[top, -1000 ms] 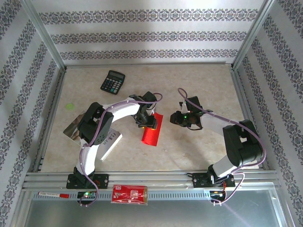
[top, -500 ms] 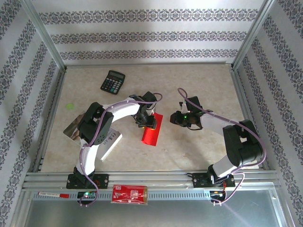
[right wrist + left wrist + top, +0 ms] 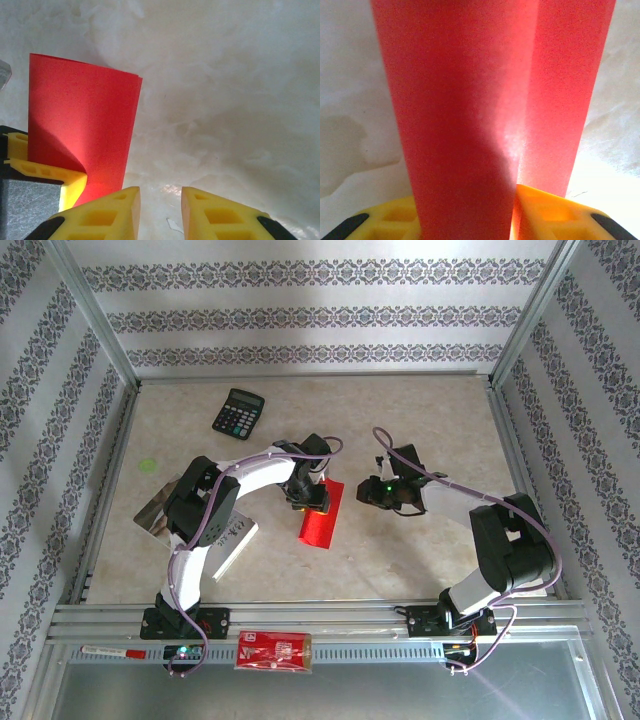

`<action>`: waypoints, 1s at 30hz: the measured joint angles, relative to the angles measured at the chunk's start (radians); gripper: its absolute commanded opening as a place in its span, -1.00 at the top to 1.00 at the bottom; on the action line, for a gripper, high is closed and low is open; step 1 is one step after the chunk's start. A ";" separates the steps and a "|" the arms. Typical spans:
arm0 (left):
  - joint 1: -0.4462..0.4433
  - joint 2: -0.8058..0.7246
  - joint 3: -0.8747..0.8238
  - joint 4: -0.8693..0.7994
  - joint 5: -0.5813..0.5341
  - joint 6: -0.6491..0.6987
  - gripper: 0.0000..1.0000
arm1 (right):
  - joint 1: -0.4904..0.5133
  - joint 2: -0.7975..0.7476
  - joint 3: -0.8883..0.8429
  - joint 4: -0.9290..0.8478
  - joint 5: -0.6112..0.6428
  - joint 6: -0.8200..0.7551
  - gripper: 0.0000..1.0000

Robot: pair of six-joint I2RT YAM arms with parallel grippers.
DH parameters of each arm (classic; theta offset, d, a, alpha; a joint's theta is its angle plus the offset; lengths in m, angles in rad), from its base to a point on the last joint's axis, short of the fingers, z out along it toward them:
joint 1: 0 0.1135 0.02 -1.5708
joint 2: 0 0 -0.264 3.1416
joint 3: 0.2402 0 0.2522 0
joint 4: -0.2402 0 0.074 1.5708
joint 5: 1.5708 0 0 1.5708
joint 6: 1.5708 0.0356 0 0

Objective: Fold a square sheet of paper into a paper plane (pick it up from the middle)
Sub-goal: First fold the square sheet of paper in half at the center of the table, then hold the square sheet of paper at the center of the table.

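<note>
The red sheet of paper [image 3: 322, 523], folded into a long strip, lies on the table [image 3: 430, 420] well apart from the calculator [image 3: 238, 413], nearer the arm bases and to its right in the top view. The left gripper [image 3: 465, 210] grips the strip around its middle, its yellow fingers [image 3: 550, 215] partly closed with the paper bowed between them. The right gripper [image 3: 161, 212], farther from the calculator, holds nothing; its jaws stand a narrow gap apart.
</note>
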 measured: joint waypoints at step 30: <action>0.000 0.000 0.000 0.002 0.003 0.000 0.21 | 0.085 0.070 0.006 0.129 -0.074 0.140 1.00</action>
